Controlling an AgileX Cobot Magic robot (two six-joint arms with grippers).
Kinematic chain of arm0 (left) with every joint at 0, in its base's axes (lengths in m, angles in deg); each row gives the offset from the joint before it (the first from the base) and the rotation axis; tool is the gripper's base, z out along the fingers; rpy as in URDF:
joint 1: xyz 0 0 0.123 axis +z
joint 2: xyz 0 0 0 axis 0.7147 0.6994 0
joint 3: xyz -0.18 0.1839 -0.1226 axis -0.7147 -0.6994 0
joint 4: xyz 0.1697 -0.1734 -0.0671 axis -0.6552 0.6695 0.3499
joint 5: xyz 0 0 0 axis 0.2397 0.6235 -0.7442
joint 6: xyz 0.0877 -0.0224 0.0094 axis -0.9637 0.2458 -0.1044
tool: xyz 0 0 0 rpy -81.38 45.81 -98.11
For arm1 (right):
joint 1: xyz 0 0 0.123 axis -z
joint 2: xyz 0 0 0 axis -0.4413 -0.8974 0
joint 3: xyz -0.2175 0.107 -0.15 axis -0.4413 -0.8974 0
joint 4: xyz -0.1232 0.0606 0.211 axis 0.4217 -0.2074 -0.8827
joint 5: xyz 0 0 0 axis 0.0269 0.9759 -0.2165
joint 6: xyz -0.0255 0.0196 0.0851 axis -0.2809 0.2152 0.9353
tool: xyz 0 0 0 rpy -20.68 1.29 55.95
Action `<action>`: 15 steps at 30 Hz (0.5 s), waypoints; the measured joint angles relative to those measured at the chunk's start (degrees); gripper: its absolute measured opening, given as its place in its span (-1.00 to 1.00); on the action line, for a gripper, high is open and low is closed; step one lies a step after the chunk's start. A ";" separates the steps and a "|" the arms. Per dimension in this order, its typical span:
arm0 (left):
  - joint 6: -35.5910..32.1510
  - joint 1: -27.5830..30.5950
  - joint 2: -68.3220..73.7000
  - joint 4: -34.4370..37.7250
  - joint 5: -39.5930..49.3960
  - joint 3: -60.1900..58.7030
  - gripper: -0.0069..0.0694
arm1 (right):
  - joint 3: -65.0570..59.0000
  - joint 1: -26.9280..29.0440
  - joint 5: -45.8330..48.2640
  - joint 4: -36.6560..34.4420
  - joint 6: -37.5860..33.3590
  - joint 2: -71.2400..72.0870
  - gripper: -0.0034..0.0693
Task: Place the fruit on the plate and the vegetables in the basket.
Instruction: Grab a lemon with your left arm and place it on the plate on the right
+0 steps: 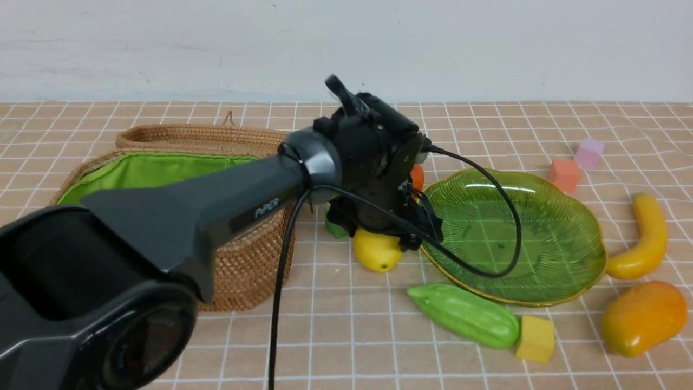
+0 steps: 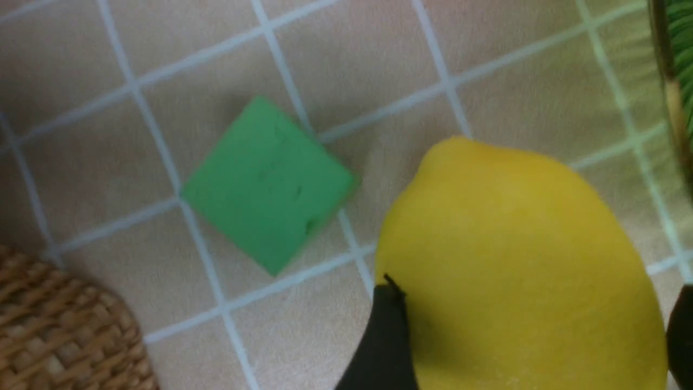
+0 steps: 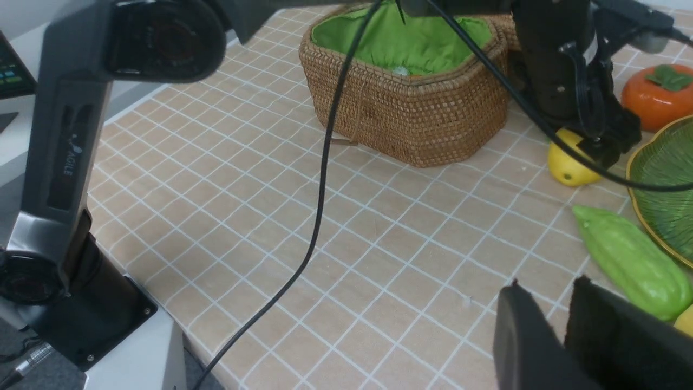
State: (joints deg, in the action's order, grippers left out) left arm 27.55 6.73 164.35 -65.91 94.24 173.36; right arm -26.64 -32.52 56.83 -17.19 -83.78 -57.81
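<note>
Left gripper [image 2: 533, 336], centre frame, stands spread astride the lemon [image 1: 376, 250], which rests on the table between basket [image 1: 249, 260] and plate [image 1: 541, 271]. Right gripper [image 3: 563, 325], lower right of its wrist view, is nearly closed and holds nothing.

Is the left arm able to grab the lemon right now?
Probably yes. The left gripper is right over the lemon, one finger on each side, and nothing else sits between them.
</note>
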 joint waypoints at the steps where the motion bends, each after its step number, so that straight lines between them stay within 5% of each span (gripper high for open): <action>1: 0.42 0.00 0.25 -0.15 0.08 0.19 0.73 | 0.00 0.00 0.05 0.00 0.00 0.00 -0.48; 15: 2.84 -0.07 0.44 -0.32 3.34 0.76 0.68 | 0.00 0.00 0.12 0.07 0.00 0.00 -0.46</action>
State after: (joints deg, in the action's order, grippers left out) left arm 30.39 6.66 164.79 -66.23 97.58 174.12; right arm -26.64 -32.52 56.94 -17.12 -83.78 -57.81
